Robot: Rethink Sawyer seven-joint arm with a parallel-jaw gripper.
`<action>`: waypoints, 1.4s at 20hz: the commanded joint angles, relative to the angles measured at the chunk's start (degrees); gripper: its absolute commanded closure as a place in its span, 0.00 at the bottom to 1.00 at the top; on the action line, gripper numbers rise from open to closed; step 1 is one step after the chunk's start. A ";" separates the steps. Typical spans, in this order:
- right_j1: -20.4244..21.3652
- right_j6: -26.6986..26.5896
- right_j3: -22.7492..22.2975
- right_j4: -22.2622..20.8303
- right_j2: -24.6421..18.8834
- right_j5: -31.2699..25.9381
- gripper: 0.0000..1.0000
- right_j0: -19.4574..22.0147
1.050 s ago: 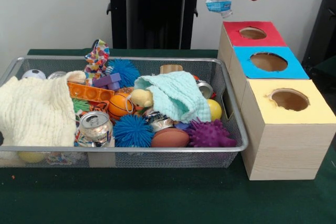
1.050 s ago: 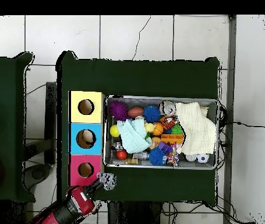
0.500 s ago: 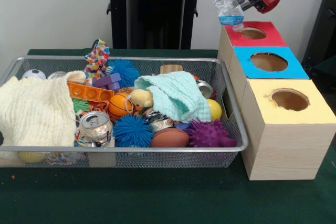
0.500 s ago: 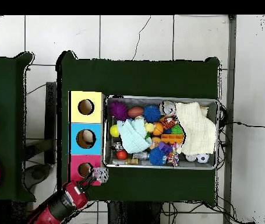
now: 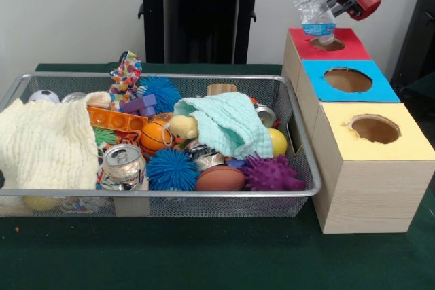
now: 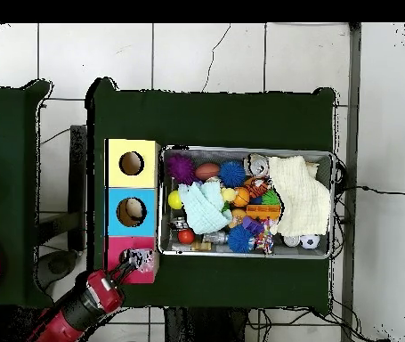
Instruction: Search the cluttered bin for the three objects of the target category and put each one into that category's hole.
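Observation:
My gripper (image 5: 334, 5) is shut on a crumpled clear plastic bottle (image 5: 314, 11) with a blue label. In the front view the bottle hangs neck down just above the hole (image 5: 327, 43) of the red-topped box (image 5: 353, 49). In the overhead view the gripper (image 6: 124, 270) and the bottle (image 6: 140, 260) sit over the red box (image 6: 117, 248), hiding its hole. The wire bin (image 5: 204, 195) holds a silver can (image 5: 124, 161), a crushed can (image 5: 204, 156) and another can (image 5: 265, 115) among toys.
A blue-topped box (image 5: 348, 79) and a yellow-topped box (image 5: 374, 129) stand in a row with the red one, right of the bin. The bin also holds a cream cloth (image 5: 44, 144), a mint cloth (image 5: 228, 123), spiky balls and blocks.
The gripper has carried the bottle sideways from beside the red box's corner to over the box's hole, and slightly lower.

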State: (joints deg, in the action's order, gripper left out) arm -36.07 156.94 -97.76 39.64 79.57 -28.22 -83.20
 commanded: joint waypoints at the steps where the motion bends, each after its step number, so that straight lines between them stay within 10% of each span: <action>1: -3.80 20.01 11.59 3.45 3.15 -10.33 1.00 3.15; 28: -7.13 20.79 16.22 3.88 8.35 -11.48 1.00 8.14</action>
State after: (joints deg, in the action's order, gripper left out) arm -40.31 156.94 -90.38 39.68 86.90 -32.46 -77.36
